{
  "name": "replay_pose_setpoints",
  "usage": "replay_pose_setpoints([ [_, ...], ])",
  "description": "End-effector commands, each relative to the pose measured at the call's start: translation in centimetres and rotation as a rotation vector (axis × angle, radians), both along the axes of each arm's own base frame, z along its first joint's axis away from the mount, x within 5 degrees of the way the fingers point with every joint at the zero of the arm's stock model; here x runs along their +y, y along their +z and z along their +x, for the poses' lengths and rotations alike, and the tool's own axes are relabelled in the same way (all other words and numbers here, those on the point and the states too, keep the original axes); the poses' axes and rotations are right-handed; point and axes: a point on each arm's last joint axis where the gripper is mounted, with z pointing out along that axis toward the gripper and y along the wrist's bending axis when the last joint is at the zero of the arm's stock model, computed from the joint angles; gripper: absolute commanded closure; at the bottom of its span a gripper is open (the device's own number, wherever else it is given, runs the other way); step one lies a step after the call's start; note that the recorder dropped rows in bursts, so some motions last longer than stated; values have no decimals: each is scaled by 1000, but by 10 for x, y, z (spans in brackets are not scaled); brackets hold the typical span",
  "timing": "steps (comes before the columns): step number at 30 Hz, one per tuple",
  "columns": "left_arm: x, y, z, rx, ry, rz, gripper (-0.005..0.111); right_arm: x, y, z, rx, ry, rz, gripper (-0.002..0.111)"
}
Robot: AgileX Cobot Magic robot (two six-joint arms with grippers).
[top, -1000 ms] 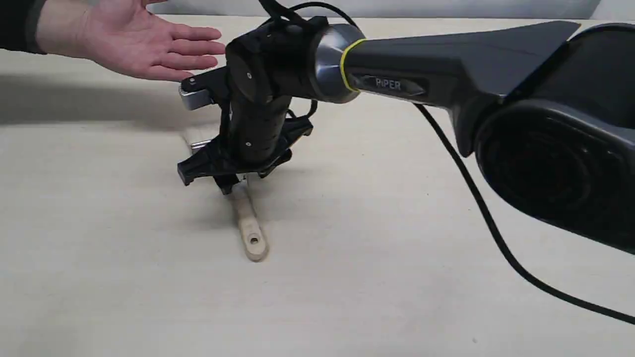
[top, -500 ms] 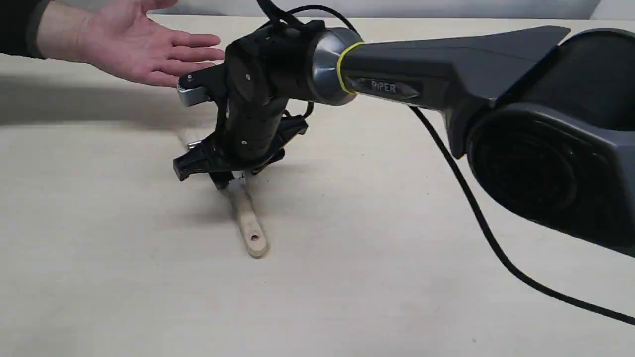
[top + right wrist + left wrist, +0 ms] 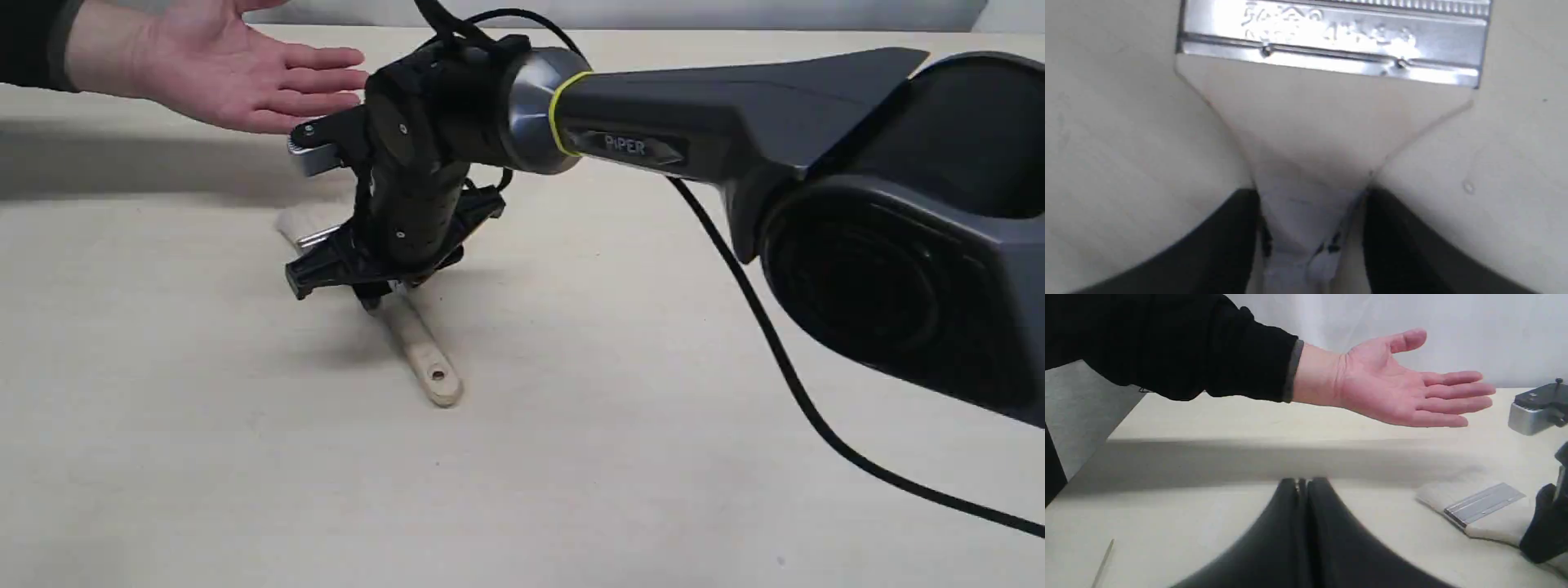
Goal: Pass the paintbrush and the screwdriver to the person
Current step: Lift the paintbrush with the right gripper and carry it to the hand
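Pale wood, bright tin and whitish bristle: paintbrush [image 3: 416, 347], low down at the beige table [image 3: 571, 457] under the right gripper [image 3: 380, 298], handle end towards the exterior camera, bristles [image 3: 1441, 490] towards the person's hand [image 3: 237, 73]. Looks light, stiff along the handle [image 3: 1327, 122], soft only at the bristle end. Smooth bare wood, likely a little slippery against hard pads. Flares wide and flat below the ribbed silver ferrule [image 3: 1331, 41], then tapers to a slim neck (the best place to take hold, and exactly the spot the fingers now straddle). Not yet clamped there, black fingers flanking the wood. Hard to tell whether resting on the surface or just clear of it. Probably tips bristle-heavy if gripped farther back. Drilled through near the rounded tip.

Left gripper [image 3: 1302, 486] pressed together on nothing, well apart from the brush. Screwdriver not surely in view: only a thin pale sliver [image 3: 1102, 561] at that view's edge. Palm upturned, bare, dark cuff at the wrist, held above the table's far side. Black cable [image 3: 784, 351] trailing from the right arm.
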Motion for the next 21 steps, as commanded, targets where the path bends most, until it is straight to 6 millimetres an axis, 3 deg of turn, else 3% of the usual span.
replay_pose_setpoints([
  [1, -1, 0, 0, -6, -9, -5, 107, -14, -31, -11, 131, -8, -143, 63],
  [12, -1, 0, 0, -7, -8, -3, 107, -16, -38, -13, 161, -9, -178, 67],
  [19, -1, 0, 0, -7, -8, -3, 107, -18, -39, -13, 150, 25, -195, 100],
  [21, -1, 0, 0, -7, -8, -3, 107, -18, -39, -13, 148, 40, -197, 104],
])
